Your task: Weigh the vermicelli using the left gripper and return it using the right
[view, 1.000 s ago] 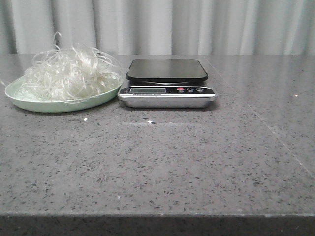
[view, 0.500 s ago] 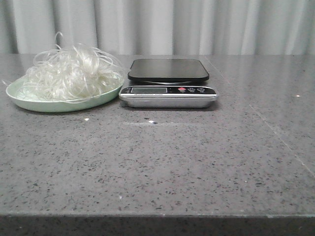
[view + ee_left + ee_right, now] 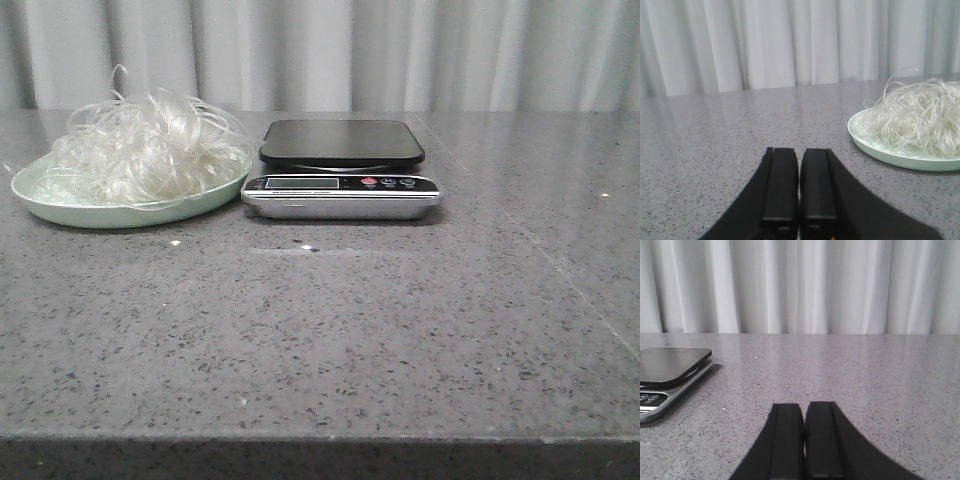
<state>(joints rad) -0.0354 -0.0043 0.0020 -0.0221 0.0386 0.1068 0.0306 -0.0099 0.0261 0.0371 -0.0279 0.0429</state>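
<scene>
- Left gripper [image 3: 799, 200] pressed together, nothing between the fingers, hovering low over the grey speckled table [image 3: 400, 320], apart from the plate.
- Right gripper [image 3: 804, 445] likewise pressed together and holding nothing, near the scale's corner but clear of it.
- Vermicelli [image 3: 145, 148] heaped in a loose mound on the pale green plate [image 3: 120, 212], a few strands looping past the rim.
- Plate just left of the digital kitchen scale [image 3: 341, 170], almost touching it.
- Black platform of the scale bare.
</scene>
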